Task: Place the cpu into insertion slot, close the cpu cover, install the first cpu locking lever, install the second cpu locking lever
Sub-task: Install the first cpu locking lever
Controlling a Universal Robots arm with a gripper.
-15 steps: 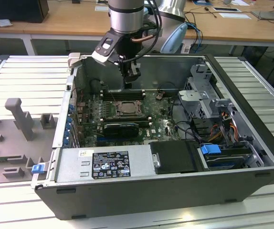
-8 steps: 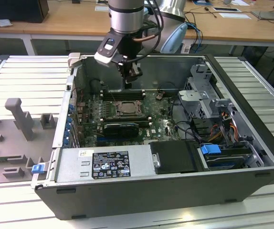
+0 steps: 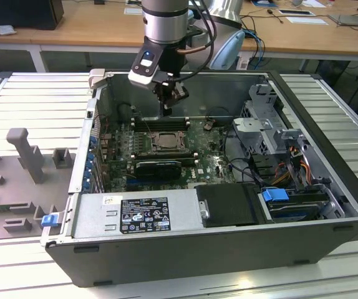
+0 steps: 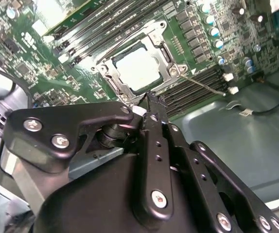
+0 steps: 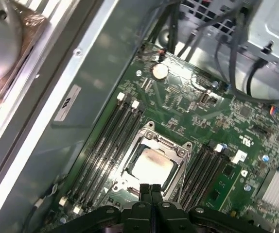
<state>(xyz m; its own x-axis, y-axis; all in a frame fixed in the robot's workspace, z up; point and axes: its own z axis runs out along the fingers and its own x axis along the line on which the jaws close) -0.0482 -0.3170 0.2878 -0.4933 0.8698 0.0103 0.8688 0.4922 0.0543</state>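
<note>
The cpu (image 4: pixel 138 70) (image 5: pixel 151 165), a pale square chip, lies in the insertion slot (image 3: pixel 151 148) on the green board. The silver cpu cover (image 4: pixel 165 44) (image 5: pixel 179 156) lies flat around the chip, framing it. A thin metal lever rod (image 4: pixel 203 83) slants away from one corner of the socket. My gripper (image 3: pixel 165 111) (image 4: pixel 151 101) (image 5: pixel 149 187) hangs a little above the socket's edge, by the black memory slots. Its two fingers are shut together with nothing between them.
The open computer case (image 3: pixel 54 240) lies on a ribbed metal table. Long black memory slots (image 5: pixel 108 141) flank the socket. A black box (image 3: pixel 135 215), a drive cage (image 3: pixel 272 124) and cables (image 3: pixel 294 168) crowd the exterior view's right. Grey fixtures (image 3: pixel 26 156) stand on the left.
</note>
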